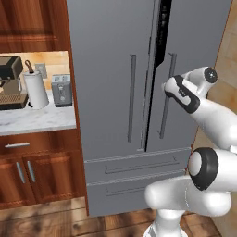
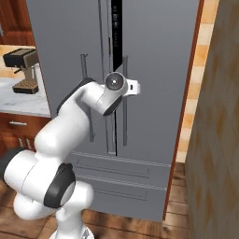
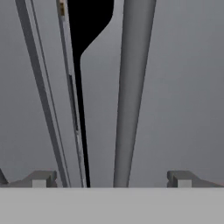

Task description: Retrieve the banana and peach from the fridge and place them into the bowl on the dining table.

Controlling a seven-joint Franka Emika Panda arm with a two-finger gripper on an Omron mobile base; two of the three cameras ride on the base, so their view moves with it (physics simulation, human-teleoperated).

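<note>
The tall grey fridge (image 1: pixel 111 92) (image 2: pixel 154 70) stands right in front of me. Its right door is shut, with a narrow black control panel at the top. My gripper (image 1: pixel 169 89) (image 2: pixel 130 87) (image 3: pixel 111 179) is open at mid-height of the right door's long bar handle (image 1: pixel 165 106) (image 2: pixel 125 116) (image 3: pixel 133 87). In the hand view the handle runs up between the two fingertips (image 3: pixel 41 178), nearer the middle, and nothing is gripped. The banana and peach are hidden behind the doors. The bowl and the dining table are out of view.
Left of the fridge a marble wall counter (image 1: pixel 32 122) carries a coffee machine (image 1: pixel 10 81), a paper towel roll (image 1: pixel 35 90) and a toaster (image 1: pixel 61 90) over brown cabinets. A tan wall panel (image 2: pixel 217 140) stands close on the right. Two drawers (image 1: pixel 139 166) sit below the doors.
</note>
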